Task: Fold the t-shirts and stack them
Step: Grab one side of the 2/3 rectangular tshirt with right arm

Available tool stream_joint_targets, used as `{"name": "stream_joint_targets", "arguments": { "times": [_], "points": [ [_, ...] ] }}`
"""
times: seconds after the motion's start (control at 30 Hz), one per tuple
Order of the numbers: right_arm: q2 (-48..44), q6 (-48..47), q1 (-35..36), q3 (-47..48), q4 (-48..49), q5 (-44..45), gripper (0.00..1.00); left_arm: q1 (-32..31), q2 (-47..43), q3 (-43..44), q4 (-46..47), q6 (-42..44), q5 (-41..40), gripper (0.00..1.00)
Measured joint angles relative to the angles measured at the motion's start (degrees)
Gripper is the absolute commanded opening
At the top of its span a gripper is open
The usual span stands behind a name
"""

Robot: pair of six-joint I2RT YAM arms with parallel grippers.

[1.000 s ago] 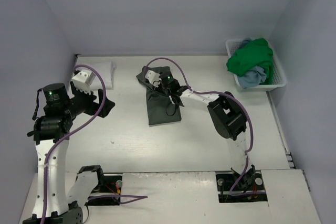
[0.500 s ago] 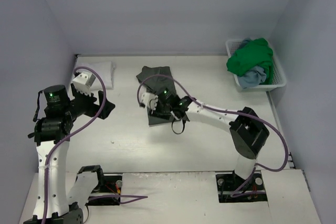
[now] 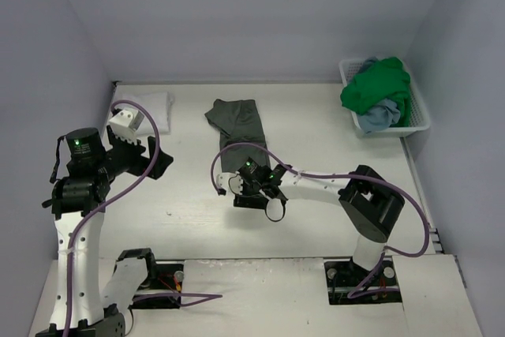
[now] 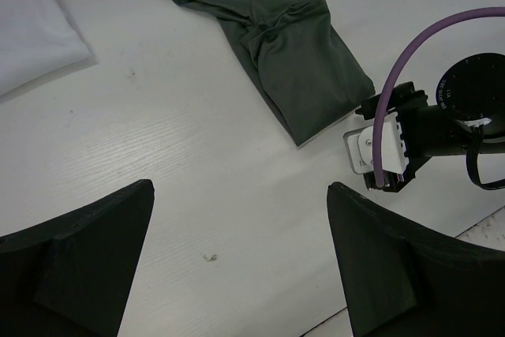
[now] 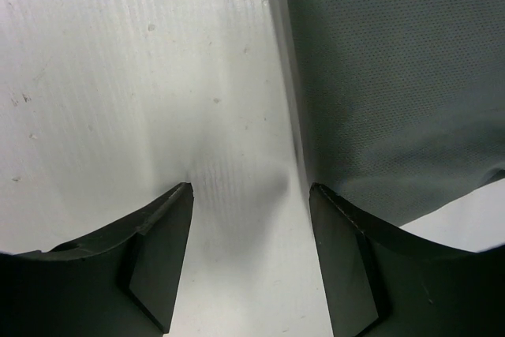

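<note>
1. At the far right corner of the table (image 3: 316,116), hard against the wall: white slatted basket (image 3: 420,120), heaped past its rim.
2. On top inside it: bright green t-shirt (image 3: 377,88), crumpled and spilling over the basket's left edge. Below it on the near side: dusty light blue t-shirt (image 3: 377,118), only a bunched part showing.
3. At the far left of the table, well apart from the basket: white t-shirt (image 3: 155,108), folded flat, partly hidden behind the left arm's wrist in the overhead view.
4. In the middle of the table: dark olive-grey t-shirt (image 3: 239,122), folded into a long narrow strip and lying flat.
5. Long axis of that strip: far to near, with the near end drifting slightly to the right. Far end wider and rumpled, with a fold tucked across it. Near end a straight, square hem.
6. At the strip's near end, low over the table: right gripper (image 3: 254,192), fingers parted, only bare tabletop between them, nothing held.
7. In the right wrist view: one fingertip (image 5: 325,204) just beside the dark shirt's near hem; whether touching or not, cannot tell.
8. Raised above the table's left side, near the white shirt: left gripper (image 3: 146,159), spread wide, with only the tabletop below showing in the gap and nothing in its grasp.
</note>
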Motion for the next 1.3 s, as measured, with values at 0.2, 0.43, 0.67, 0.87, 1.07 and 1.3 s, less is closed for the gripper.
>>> {"name": "stream_joint_targets", "arguments": {
  "times": [0.2,0.43,0.67,0.87,1.07,1.3],
  "points": [
    [-0.07,-0.02,0.17,-0.74,1.64,0.07,0.57,0.00,-0.55,0.00,0.02,0.00,-0.04,0.85],
    [-0.07,-0.83,0.17,-0.79,3.72,1.53,0.57,0.22,-1.25,0.00,0.02,0.00,0.00,0.85],
    [-0.09,-2.29,-0.15,-2.03,8.02,4.57,0.57,0.76,-1.42,-0.09,0.02,0.00,0.00,0.85],
    [1.27,-3.34,-1.57,-2.05,10.71,4.70,0.57,0.83,-1.49,-0.11,0.02,0.00,0.00,0.85],
    [3.91,-4.59,-3.17,-0.46,14.73,3.87,0.57,1.57,-1.68,-0.11,0.00,0.00,0.31,0.85],
    [6.99,-6.21,-4.74,1.53,17.79,1.88,0.29,1.95,-1.77,-0.13,0.00,-0.02,0.87,0.85]
  ]
}}
